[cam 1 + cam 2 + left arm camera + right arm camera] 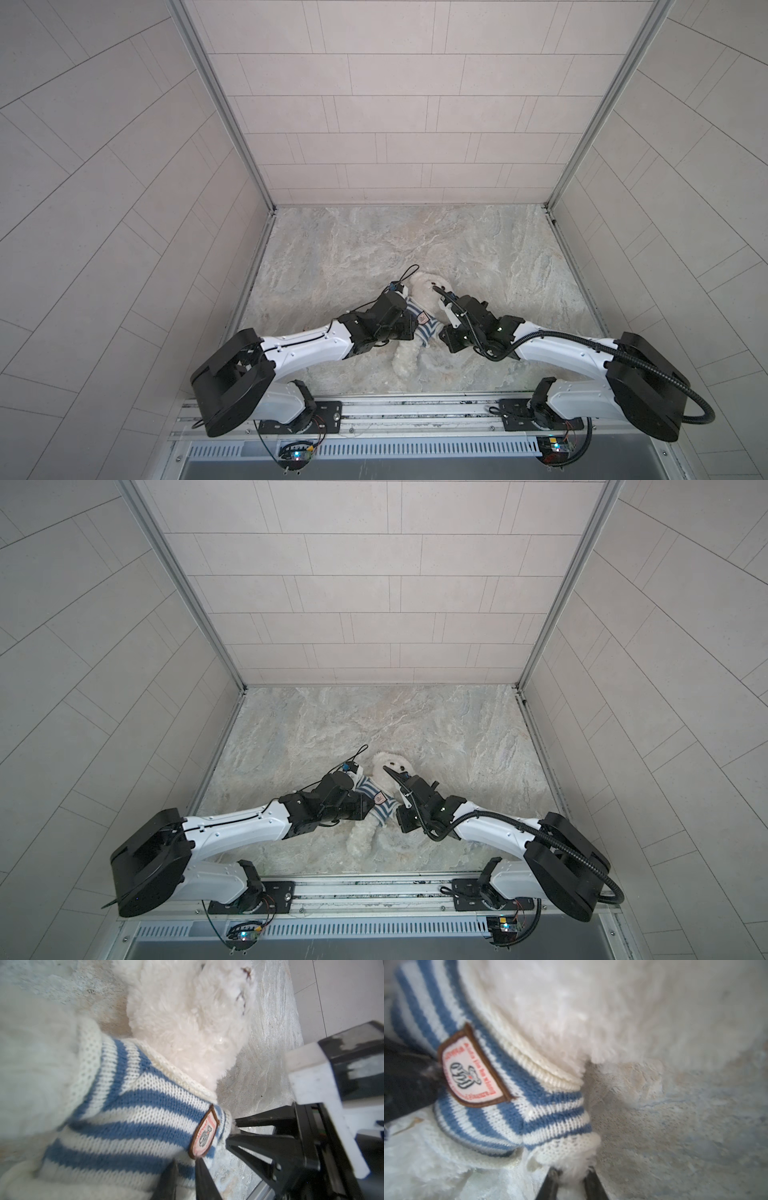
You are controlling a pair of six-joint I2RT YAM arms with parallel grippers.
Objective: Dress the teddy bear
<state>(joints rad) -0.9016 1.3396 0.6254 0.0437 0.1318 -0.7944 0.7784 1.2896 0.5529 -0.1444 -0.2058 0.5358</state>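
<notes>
1 marble table (374, 249) carries the teddy bear (424, 286), which lies face up near the front middle with a striped shirt (432, 330) on its torso. Left gripper (186, 1167) is slightly open over the shirt's fabric. Right gripper (571, 1172) pinches the furry paw poking out of 1 sleeve, near the badge (473, 1068).

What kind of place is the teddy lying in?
Probably a robot test booth, not a home. A left arm and right arm are mounted on a metal rail, tile-patterned walls box in a marbled tabletop, and the teddy bear in a striped shirt lies between them.
</notes>
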